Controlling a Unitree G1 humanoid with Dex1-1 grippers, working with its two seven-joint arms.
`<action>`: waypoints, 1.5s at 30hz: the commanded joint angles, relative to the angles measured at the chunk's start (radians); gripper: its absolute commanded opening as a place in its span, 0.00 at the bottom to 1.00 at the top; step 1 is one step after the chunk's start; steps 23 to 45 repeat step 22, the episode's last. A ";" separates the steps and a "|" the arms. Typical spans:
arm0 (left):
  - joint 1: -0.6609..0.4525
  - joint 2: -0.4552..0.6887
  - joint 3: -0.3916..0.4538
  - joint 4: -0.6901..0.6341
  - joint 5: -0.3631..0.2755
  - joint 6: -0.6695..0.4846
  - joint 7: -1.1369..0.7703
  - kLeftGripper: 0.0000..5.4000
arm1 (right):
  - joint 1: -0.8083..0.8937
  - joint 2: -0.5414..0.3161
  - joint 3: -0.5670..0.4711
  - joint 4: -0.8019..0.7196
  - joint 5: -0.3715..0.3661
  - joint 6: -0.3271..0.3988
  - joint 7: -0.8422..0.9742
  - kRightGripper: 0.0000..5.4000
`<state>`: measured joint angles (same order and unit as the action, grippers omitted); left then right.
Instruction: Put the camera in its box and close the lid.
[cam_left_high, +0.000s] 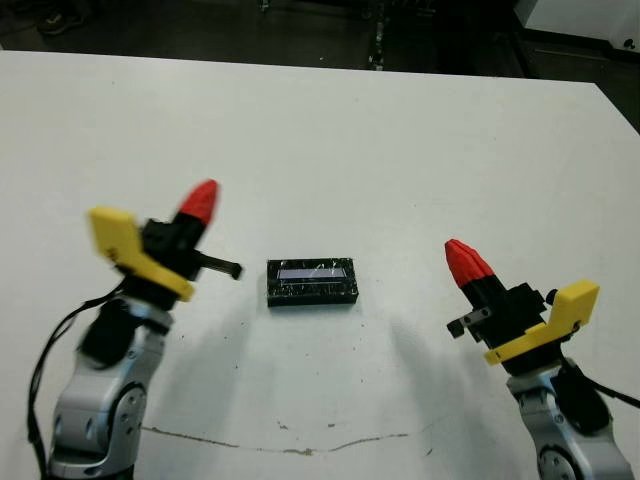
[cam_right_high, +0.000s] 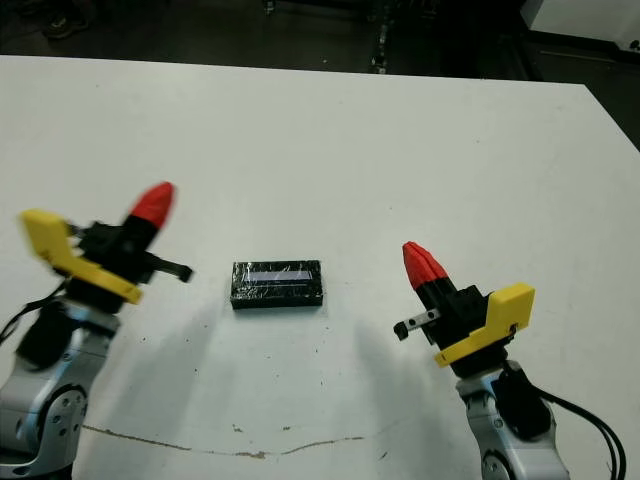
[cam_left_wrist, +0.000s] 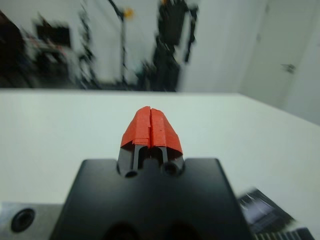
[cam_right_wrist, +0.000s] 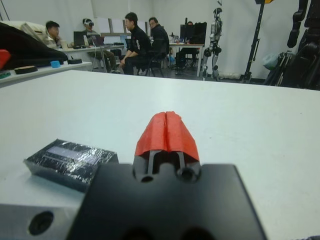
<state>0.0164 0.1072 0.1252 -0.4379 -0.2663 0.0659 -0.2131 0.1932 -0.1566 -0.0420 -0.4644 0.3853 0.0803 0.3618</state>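
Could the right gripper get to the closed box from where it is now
Probably yes. The right gripper, fingers shut, hangs to the side of the box with only bare table between them, and the left gripper stays on the far side.

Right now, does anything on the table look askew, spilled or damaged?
Nothing stands out. The lid sits flat and square on the box, between the left gripper and the right gripper, both clear of it with fingers shut. Only a thin dark scuff line marks the table near the front edge.

Box (cam_left_high: 311, 283) closed, glossy black lid (cam_left_high: 312, 272) on top, flat at table centre.
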 joint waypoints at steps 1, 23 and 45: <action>0.034 -0.017 0.025 0.070 0.051 -0.108 0.035 0.00 | -0.020 0.003 -0.011 0.005 0.015 0.013 -0.015 0.00; 0.178 -0.074 0.003 0.005 -0.007 -0.136 0.079 0.00 | -0.046 0.044 -0.006 0.004 0.002 0.039 -0.104 0.00; 0.178 -0.074 0.003 0.005 -0.007 -0.136 0.079 0.00 | -0.046 0.044 -0.006 0.004 0.002 0.039 -0.104 0.00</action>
